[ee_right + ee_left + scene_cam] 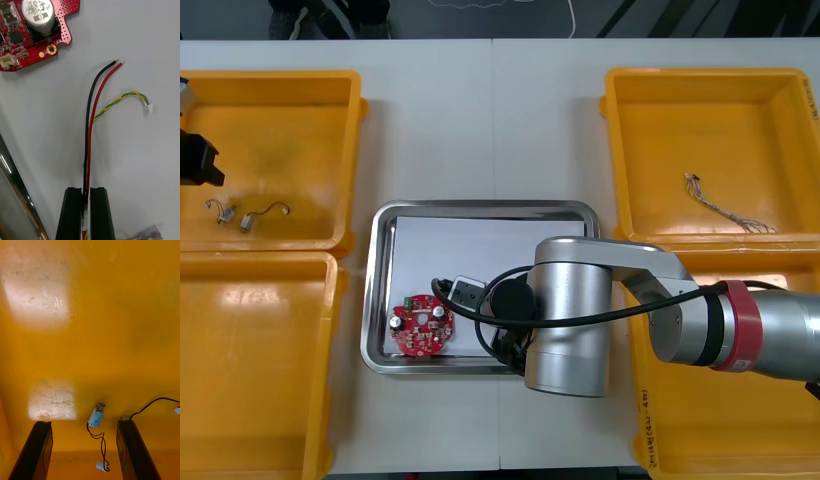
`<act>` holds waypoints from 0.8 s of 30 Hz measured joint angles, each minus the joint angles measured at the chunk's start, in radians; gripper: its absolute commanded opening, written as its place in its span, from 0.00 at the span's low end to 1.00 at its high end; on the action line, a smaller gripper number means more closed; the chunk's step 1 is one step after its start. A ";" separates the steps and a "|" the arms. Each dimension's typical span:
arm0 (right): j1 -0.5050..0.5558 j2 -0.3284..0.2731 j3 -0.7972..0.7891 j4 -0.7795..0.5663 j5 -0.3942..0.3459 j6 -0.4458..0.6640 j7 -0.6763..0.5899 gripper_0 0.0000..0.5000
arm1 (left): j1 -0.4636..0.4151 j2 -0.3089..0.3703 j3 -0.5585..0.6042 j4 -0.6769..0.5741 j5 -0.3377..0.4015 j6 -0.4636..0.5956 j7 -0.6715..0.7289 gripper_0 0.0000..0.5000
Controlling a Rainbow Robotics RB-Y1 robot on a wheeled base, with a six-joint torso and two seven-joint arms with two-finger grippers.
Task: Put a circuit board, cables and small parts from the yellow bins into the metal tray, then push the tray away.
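Tray point(480, 207) | right hand point(85, 190) opens around cables point(87, 150) — board point(33, 30) beyond | left hand point(84, 423) over bin point(280, 78)

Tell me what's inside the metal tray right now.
A round red circuit board on its white inside. The right end effector, opening around cables, is over it; that arm covers the tray's near right part.

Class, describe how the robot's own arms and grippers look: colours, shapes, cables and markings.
The right arm is built of smooth silver cylinders, with a red band beside a black ring, and a black arm cable loops across it. The right gripper and left gripper both have flat, matte black, bar-shaped fingers.
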 measured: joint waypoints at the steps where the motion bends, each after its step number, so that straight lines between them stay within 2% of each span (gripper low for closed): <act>1: -0.002 0.000 0.000 0.000 0.000 0.000 0.000 0.59 | 0.000 0.000 -0.007 0.005 0.001 -0.004 0.000 1.00; 3: -0.005 0.000 0.000 0.000 0.000 0.000 0.000 0.78 | 0.000 0.000 -0.024 0.017 0.004 -0.014 0.000 0.99; 6: -0.009 0.000 0.000 0.000 0.000 0.001 0.000 0.88 | 0.000 0.001 -0.054 0.041 0.014 -0.037 0.000 0.99; 13: -0.039 0.000 0.000 0.000 -0.005 0.068 0.000 0.89 | 0.000 0.001 -0.112 0.072 0.036 -0.061 0.000 0.98; 19: -0.072 0.000 -0.053 -0.001 -0.099 0.158 0.000 0.89 | 0.000 0.001 -0.136 0.078 0.052 -0.062 0.000 0.98; 24: -0.073 0.000 -0.153 -0.003 -0.135 0.212 0.000 0.89 | 0.000 0.001 -0.144 0.080 0.063 -0.067 0.000 0.98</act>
